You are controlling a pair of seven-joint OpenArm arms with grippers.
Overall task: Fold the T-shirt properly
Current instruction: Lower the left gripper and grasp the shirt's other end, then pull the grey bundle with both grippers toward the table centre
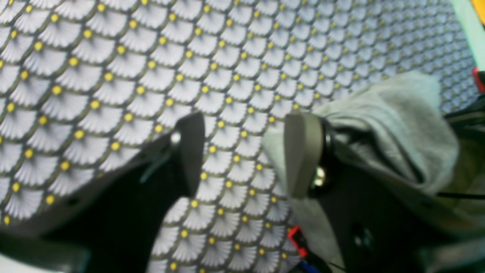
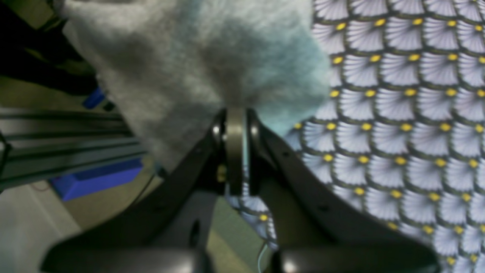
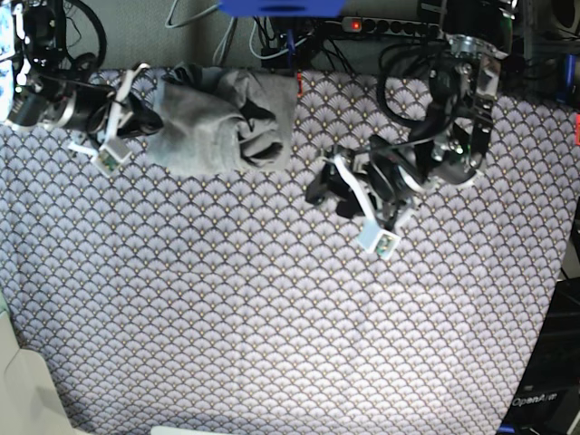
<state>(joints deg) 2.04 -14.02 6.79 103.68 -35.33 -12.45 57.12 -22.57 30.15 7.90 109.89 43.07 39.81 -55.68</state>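
Fingers of the right gripper closed empty above the T-shirt; fingers of the left gripper apart, holding nothing

Bunched and crumpled, the grey T-shirt lies at the far edge of the desk, on the patterned cloth, with the right arm at its side nearest that view's left edge. From the right wrist the shirt's edge sits below the closed tips, beside the cloth's border where it drops off the desk. From the left wrist the spread fingers hang over bare cloth, the shirt just beside one of them. Most of the cloth toward the near edge lies flat and open
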